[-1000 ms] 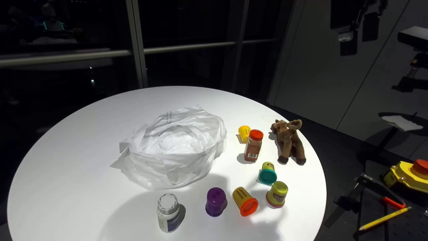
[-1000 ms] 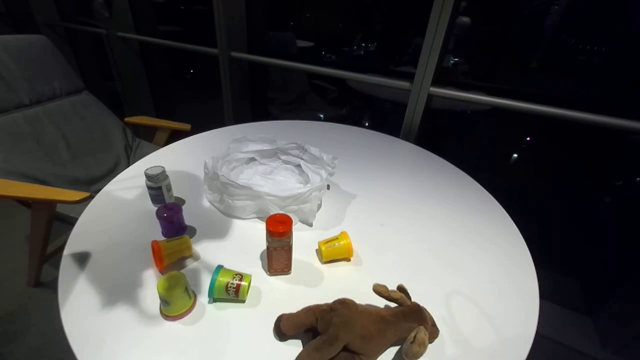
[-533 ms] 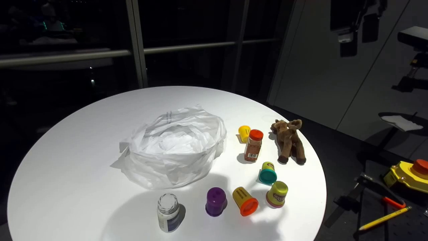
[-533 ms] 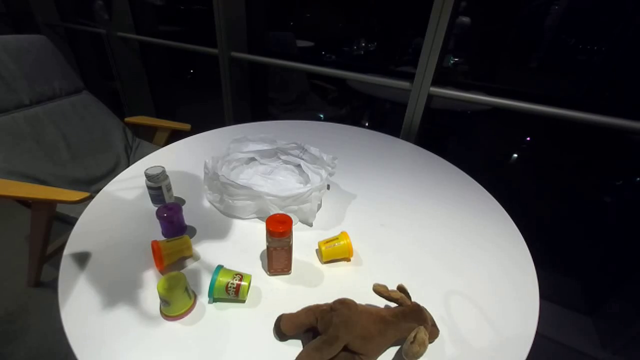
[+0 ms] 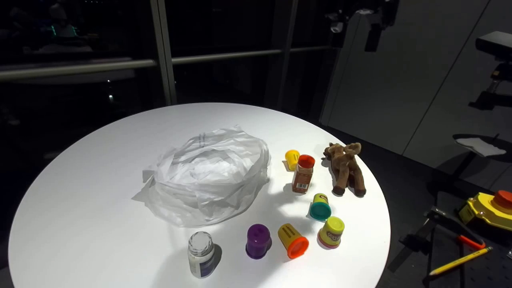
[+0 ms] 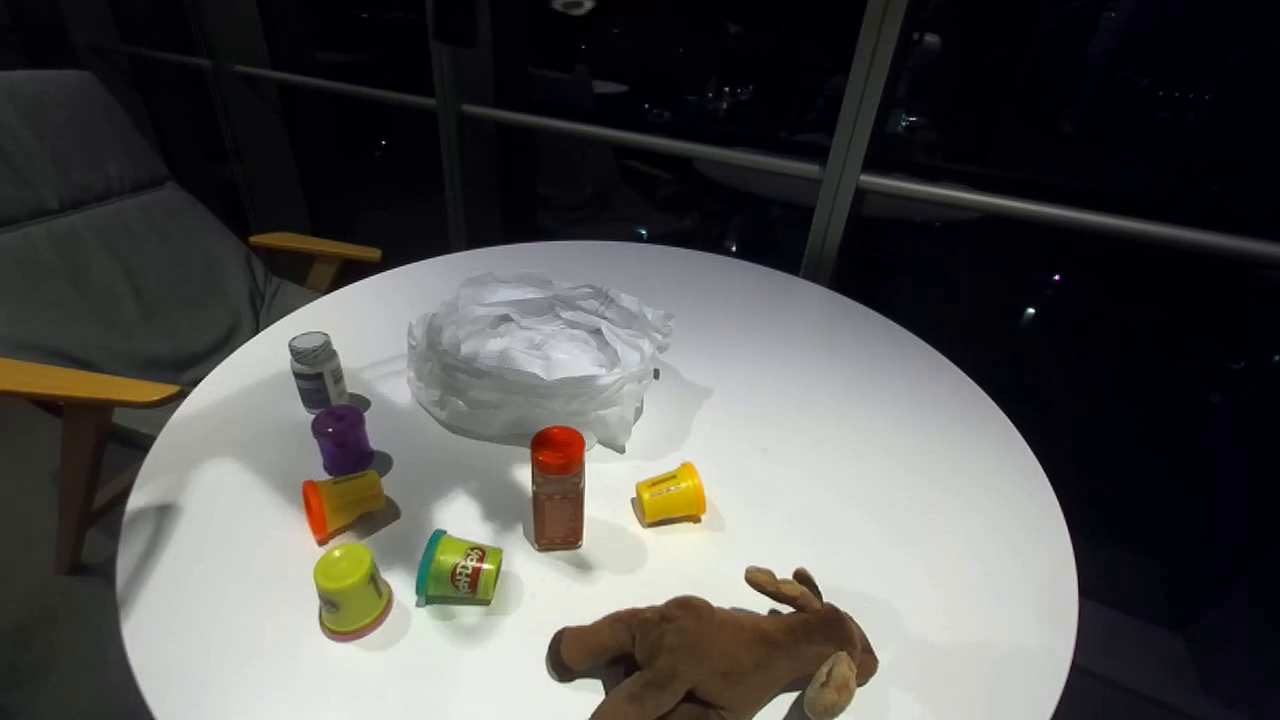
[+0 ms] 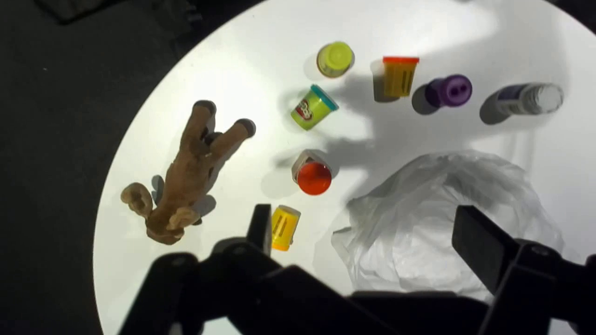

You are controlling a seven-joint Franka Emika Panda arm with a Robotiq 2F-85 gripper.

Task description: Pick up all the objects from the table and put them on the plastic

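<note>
Behind the desk (image 6: 850, 420), dark glass panes (image 5: 224, 24) show small points of light and carry a straight metal rail (image 6: 660, 142); to one side stands a grey fabric chair (image 6: 100, 230) with wooden armrests (image 6: 85, 383). The desk is round, with a smooth, plain white top. On it sits the plastic (image 5: 224, 202), whitish, translucent and crinkled, its rim raised around a crumpled hollow. Well above hangs the black gripper (image 7: 366, 228), jaws spread wide, holding nothing.

All the objects rest beside the plastic, directly on the desk. Largest is the brown plush animal (image 7: 186, 179), soft and floppy-eared, lying near the edge. Upright stand a square-sided, red-lidded jar (image 6: 558, 510) with reddish-brown contents, a white bottle (image 5: 201, 256) with a dark label, and a glossy purple cylinder (image 6: 343, 445) with two dimples on top. Tapered and smooth, the orange-lidded cup (image 6: 352, 497), teal-lidded cup (image 6: 468, 571) and yellow-lidded cup (image 6: 670, 496) lie on their sides; the lime-green cup (image 6: 347, 583) stands narrow end up.
</note>
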